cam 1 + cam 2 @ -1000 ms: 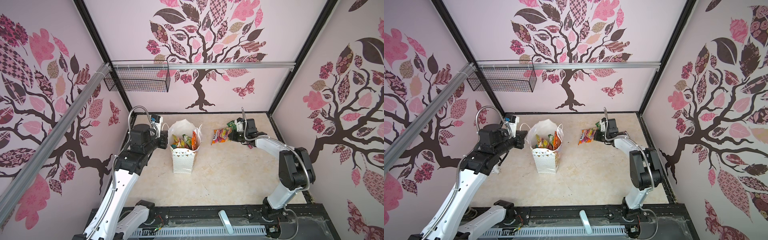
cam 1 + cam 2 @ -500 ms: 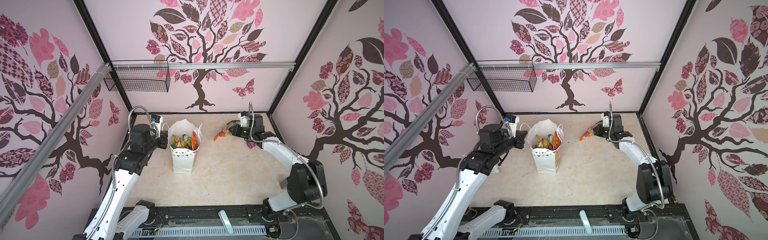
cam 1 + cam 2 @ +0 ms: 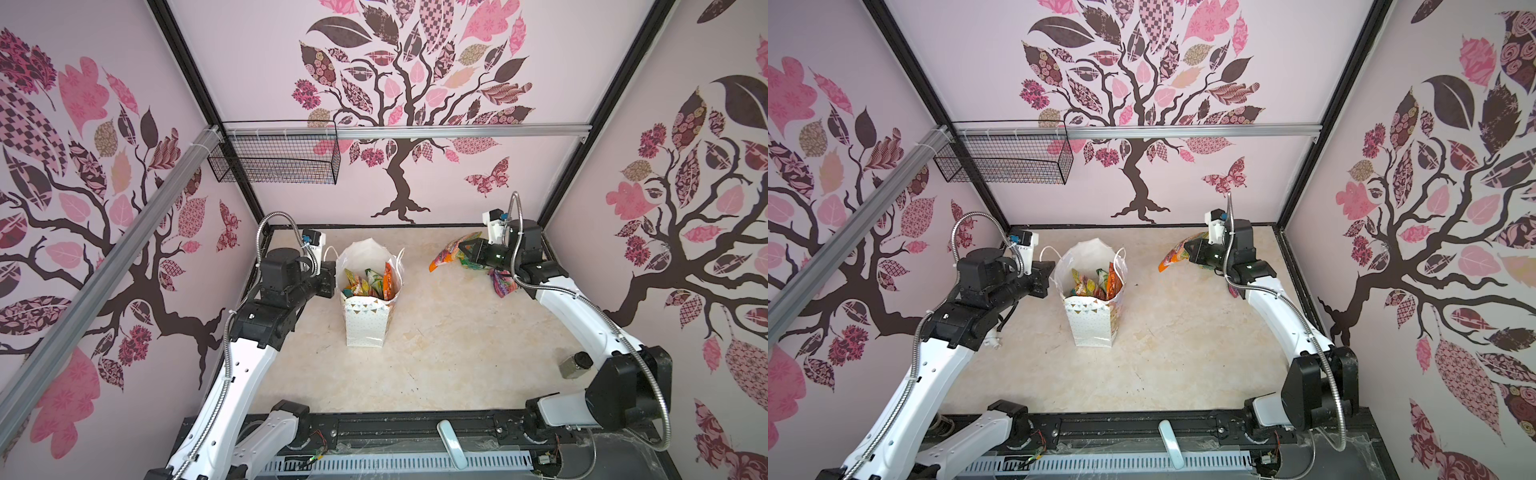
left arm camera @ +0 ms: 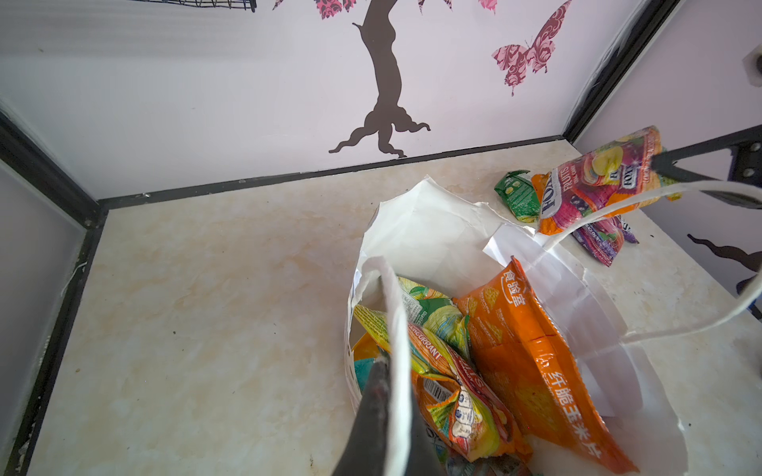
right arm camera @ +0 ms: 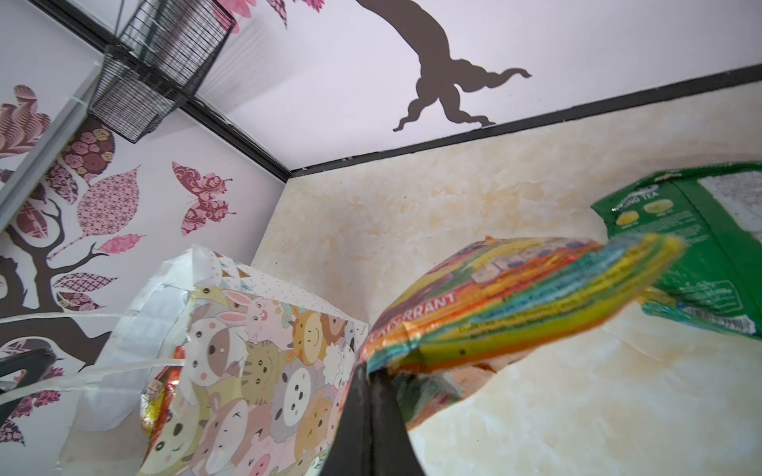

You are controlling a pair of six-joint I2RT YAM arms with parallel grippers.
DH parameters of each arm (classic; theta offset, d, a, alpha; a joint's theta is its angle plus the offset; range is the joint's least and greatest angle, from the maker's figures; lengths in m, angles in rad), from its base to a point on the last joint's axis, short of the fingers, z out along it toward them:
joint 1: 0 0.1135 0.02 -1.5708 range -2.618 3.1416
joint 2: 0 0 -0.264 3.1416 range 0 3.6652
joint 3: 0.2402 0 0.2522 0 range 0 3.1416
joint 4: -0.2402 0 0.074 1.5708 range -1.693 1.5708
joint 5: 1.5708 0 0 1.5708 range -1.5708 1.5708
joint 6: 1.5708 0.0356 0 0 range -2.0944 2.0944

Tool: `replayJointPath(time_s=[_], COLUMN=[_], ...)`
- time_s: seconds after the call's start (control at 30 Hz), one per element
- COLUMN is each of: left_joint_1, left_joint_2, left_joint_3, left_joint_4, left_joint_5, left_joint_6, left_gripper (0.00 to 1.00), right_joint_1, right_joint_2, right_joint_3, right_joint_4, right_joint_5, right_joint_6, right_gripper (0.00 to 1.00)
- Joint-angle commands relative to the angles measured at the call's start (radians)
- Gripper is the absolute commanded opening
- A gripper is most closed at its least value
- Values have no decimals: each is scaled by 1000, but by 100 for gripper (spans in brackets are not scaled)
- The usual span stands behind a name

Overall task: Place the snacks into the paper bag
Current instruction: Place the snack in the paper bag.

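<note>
Standing upright on the pale worktop, a little to the left of its middle, the paper bag has its mouth wide open. Several snacks are already packed inside, and the wrist view beside it shows a big orange pouch leaning among yellow and green ones. The left hand sits at the bag's left rim. Its fingers are pressed together on the near string handle, which runs up between them.

Over by the back right corner, the right hand is clamped tight on one end of a FOX'S pouch. This pouch has orange edges and fruit printed on it. It is held up off the worktop and sticks out toward the bag, but it is apart from the bag and not over the mouth. From the right wrist view the pouch fans out just past the closed fingertips.

Two more snacks lie on the worktop around that hand: a green pouch nearer the back wall and a purple pouch just beside the right forearm.

A small clear jar with a dark lid stands by the right arm's base, well apart from the bag. A black wire basket hangs on the rail at the back left.
</note>
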Motion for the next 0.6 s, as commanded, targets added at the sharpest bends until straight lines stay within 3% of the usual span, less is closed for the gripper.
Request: replayJointPath(time_s=[0.0,0.27,0.57], left_joint_1=[3,2,2], left_joint_2=[-17,-19,-21], left_joint_3=[-15,-15,-15], left_joint_4=[40,40,40], left_joint_5=[2,2,6], left_joint_6=[2,1,1], left_gripper=[0,0,0], right_joint_1=[33,102,117], right_joint_2=[-83,-130,-120], right_joint_3=[80,187,282], right_joint_4=[12,-8,11], right_joint_5=[-17,5,-54], right_joint_6=[-22,-41,-14], right_gripper=[0,0,0])
